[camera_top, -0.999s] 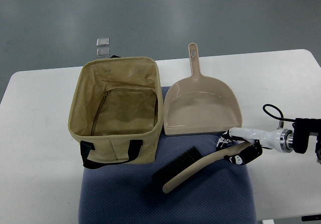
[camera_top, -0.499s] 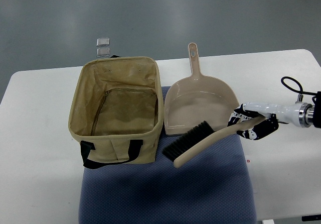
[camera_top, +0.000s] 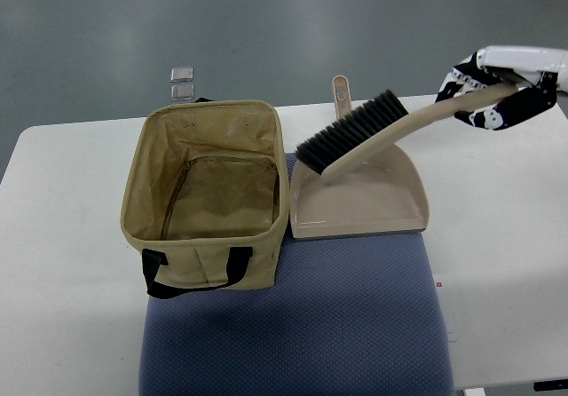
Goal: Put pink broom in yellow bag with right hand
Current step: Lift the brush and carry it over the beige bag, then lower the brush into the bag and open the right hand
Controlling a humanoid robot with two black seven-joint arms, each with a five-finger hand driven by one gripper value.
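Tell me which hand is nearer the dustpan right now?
Right. The right hand is up and to the right of the dustpan, gripping the brush, whose bristle end hangs over the pan. The left hand is not in view.

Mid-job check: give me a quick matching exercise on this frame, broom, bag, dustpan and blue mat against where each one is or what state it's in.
Things:
1. broom
2. bag
3. dustpan
4. blue mat

States:
A. lying flat on the table, handle pointing away from the robot
B. held in the air by the right hand
C. open and empty
D. spread under the bag and dustpan

Pairs: 1-B, 2-C, 3-A, 4-D
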